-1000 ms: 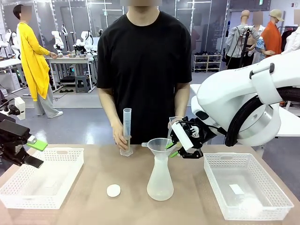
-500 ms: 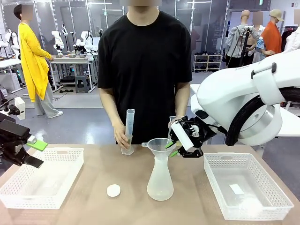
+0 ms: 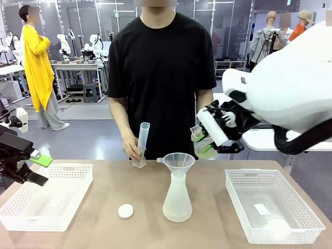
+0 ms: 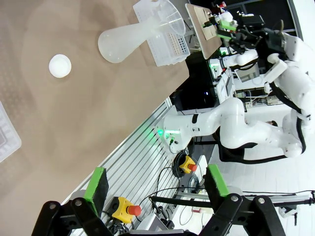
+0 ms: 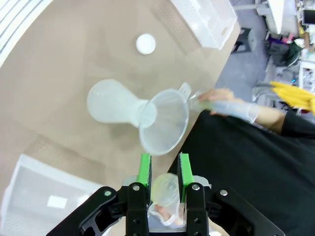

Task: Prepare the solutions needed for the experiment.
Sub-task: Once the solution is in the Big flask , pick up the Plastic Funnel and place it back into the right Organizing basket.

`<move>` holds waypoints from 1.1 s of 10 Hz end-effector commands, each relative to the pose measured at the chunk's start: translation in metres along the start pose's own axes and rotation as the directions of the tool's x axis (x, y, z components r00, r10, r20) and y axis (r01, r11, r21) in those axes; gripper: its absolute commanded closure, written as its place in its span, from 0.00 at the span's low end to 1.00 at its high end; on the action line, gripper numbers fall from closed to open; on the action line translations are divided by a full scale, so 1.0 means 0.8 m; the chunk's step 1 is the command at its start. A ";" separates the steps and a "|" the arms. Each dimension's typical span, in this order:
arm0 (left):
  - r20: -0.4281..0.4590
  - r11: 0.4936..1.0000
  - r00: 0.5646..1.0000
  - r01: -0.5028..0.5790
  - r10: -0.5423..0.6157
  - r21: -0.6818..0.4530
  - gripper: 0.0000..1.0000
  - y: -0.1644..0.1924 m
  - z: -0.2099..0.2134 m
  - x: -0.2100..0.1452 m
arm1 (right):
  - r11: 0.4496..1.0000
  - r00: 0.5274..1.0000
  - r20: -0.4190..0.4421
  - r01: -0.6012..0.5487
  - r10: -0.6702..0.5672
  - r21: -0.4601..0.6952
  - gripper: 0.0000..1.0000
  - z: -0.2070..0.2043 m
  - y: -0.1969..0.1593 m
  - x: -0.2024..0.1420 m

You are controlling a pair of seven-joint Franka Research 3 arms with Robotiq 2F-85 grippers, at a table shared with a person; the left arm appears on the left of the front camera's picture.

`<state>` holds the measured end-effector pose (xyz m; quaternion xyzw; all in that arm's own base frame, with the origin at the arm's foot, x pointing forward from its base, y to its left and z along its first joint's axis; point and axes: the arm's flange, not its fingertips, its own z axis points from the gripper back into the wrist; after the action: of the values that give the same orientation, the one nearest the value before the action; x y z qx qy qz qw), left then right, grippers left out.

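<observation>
Left gripper (image 3: 40,169) hangs at nine o'clock, jaws wide; right gripper (image 3: 203,145) near three o'clock pinches a small cup (image 5: 165,189).

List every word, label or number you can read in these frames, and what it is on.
No text can be read.
Measuring cylinder: any scale marks are too faint to read.
White slip: blank, or its print is too small to tell.

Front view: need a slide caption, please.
Right gripper holds a small cup near the funnel-topped flask; person grips a cylinder.
</observation>
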<state>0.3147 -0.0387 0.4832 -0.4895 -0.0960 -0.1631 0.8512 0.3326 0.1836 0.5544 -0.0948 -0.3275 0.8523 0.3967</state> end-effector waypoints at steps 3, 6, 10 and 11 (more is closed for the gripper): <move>0.011 0.999 1.000 0.020 -0.019 -0.027 0.00 -0.001 -0.002 0.004 | 0.944 0.950 0.003 0.311 -0.313 0.112 0.70 0.087 0.061 -0.019; 0.011 0.999 1.000 0.020 -0.019 -0.027 0.00 -0.001 -0.002 0.004 | 0.958 0.965 0.014 0.260 -0.264 0.119 0.70 0.086 0.061 -0.023; 0.011 0.999 1.000 0.020 -0.019 -0.027 0.00 -0.001 -0.002 0.004 | 0.958 0.963 0.037 0.261 -0.267 0.121 0.70 0.093 0.068 -0.021; 0.011 0.999 1.000 0.020 -0.019 -0.027 0.00 -0.001 -0.002 0.004 | 0.873 0.905 0.064 0.386 -0.421 0.297 0.70 0.077 0.070 -0.031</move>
<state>0.3147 -0.0388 0.4834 -0.4894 -0.0961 -0.1633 0.8513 0.2819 0.1096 0.5664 0.0215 -0.2790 0.8084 0.5178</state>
